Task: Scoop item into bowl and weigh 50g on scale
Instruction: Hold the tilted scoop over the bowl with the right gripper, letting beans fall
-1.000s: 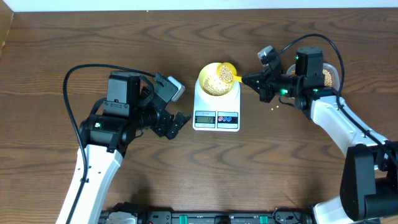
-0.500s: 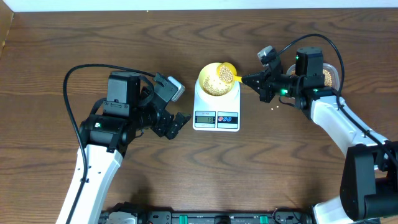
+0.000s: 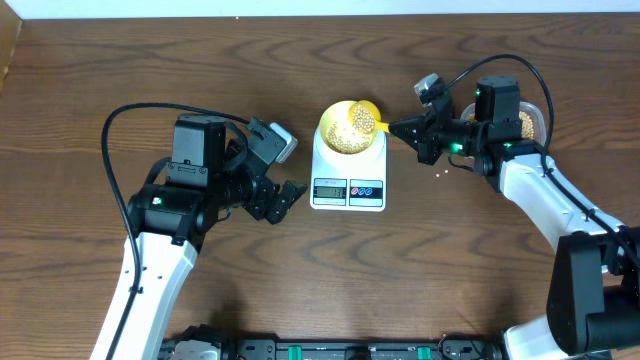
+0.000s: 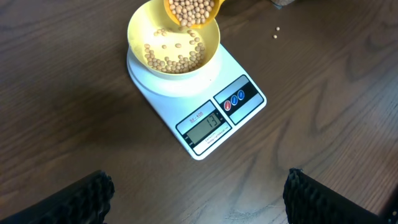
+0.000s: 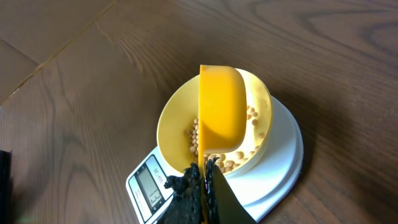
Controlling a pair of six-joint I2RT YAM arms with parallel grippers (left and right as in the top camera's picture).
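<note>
1. Nearest the base, left gripper (image 3: 285,200) hangs over table (image 3: 200,80) just left of scale (image 3: 348,190), jaws spread wide, holding nothing.
2. Two stray beans lie on the wood, right of scale.
3. Bowl (image 3: 328,122) sits on scale platform; beans (image 3: 343,140) cover its floor.
4. Yellow scoop (image 3: 365,118), loaded with beans, sits over bowl's far-right rim.
5. Right gripper (image 3: 397,127) is clamped tight on scoop handle.

Overhead straight down over the table (image 3: 120,60); both wrist views close, oblique, sharing the scale (image 4: 211,121).
</note>
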